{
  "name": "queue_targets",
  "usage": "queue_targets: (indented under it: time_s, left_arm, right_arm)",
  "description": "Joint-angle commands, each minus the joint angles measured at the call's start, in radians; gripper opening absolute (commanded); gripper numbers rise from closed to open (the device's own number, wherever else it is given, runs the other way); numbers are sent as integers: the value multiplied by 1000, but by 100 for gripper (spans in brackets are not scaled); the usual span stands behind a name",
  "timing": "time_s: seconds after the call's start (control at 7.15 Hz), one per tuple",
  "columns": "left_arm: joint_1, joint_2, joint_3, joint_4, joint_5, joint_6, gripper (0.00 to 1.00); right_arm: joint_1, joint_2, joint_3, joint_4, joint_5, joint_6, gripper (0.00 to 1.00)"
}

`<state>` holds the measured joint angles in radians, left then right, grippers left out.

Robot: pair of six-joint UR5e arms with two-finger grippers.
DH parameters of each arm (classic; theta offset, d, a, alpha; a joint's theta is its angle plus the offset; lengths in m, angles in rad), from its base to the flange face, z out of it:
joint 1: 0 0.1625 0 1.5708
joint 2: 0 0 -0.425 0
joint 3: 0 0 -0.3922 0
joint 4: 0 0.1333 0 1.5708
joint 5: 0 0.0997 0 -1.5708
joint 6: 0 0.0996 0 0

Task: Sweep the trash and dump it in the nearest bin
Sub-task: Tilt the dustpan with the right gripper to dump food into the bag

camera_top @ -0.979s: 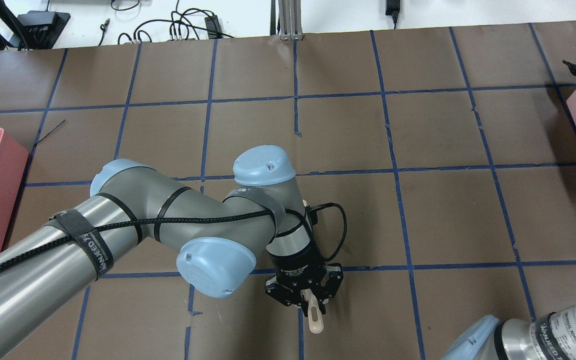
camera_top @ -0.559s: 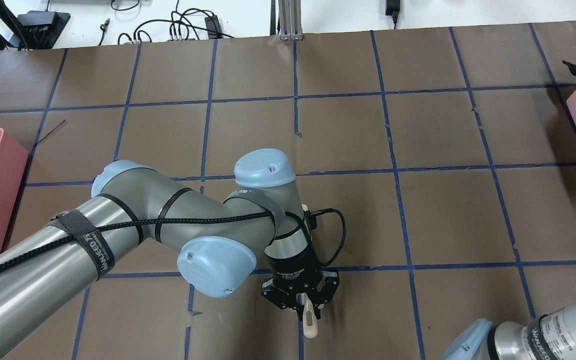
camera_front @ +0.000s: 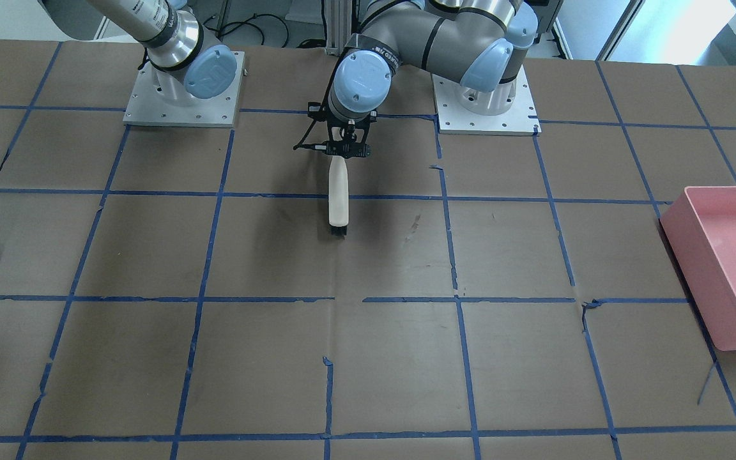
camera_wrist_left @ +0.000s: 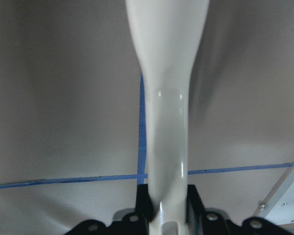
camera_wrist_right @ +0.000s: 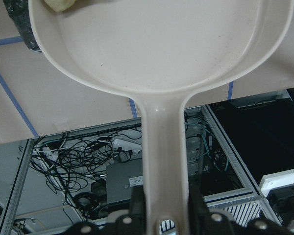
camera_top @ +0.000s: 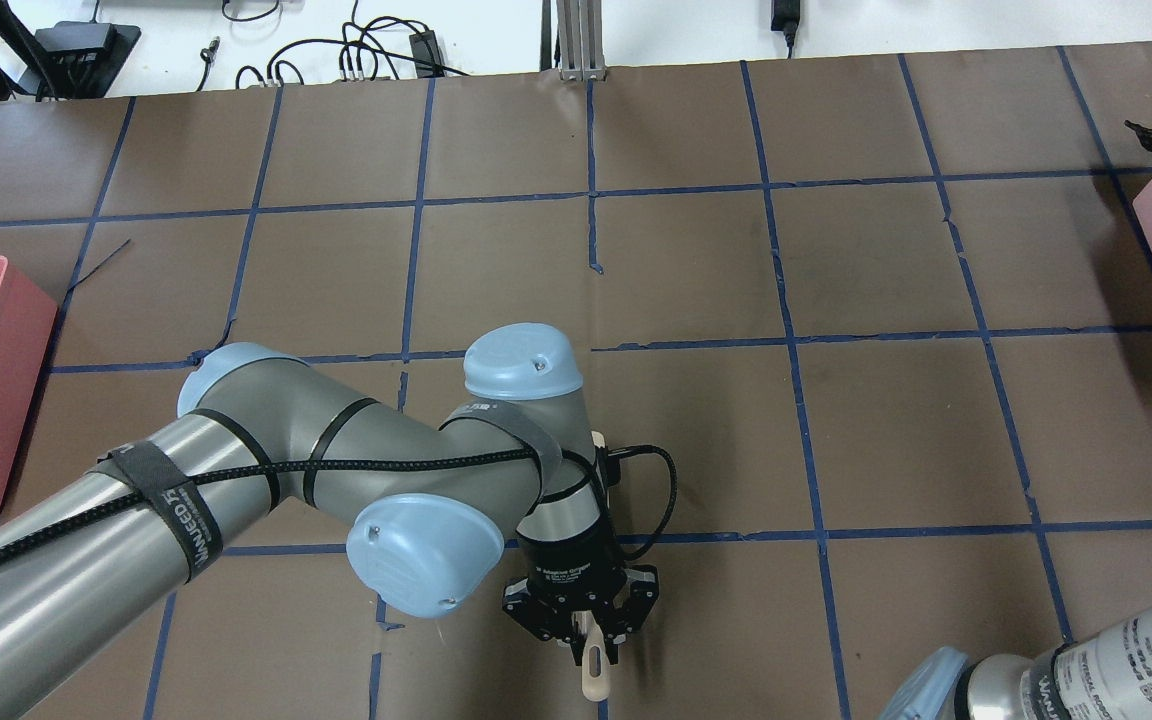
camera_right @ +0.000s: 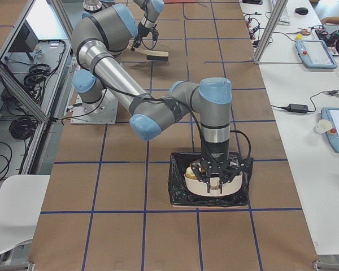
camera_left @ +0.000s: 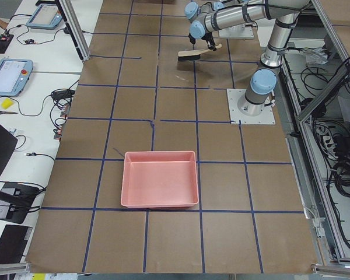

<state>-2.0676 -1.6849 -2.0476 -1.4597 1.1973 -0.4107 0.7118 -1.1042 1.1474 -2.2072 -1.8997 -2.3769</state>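
Right pincer (camera_wrist_right: 164, 201) clasped the dustpan (camera_wrist_right: 157, 54), which reached straight ahead over the bin (camera_right: 176, 182), a trash chunk (camera_wrist_right: 59, 4) at its far rim. Left pincer (camera_front: 344, 152) clasped the brush (camera_front: 338, 195).

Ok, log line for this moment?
left pincer: shut on brush handle | right pincer: shut on dustpan, over black-bagged bin | trash: one pale chunk in dustpan, rest not visible
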Motion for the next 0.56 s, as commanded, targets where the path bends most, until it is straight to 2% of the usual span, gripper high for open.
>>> queue_targets:
  time_s: [0.0, 0.14, 0.42]
  left_arm:
    - [-3, -5, -13, 1, 1, 9, 6]
    - [-9, -10, -14, 1, 1, 9, 6]
    - [-9, -16, -14, 1, 1, 7, 6]
  right_arm:
    - [9, -13, 73, -92, -39, 2, 0]
    - [11, -16, 65, -63, -33, 4, 0]
    - [11, -66, 61, -14, 62, 22, 0]
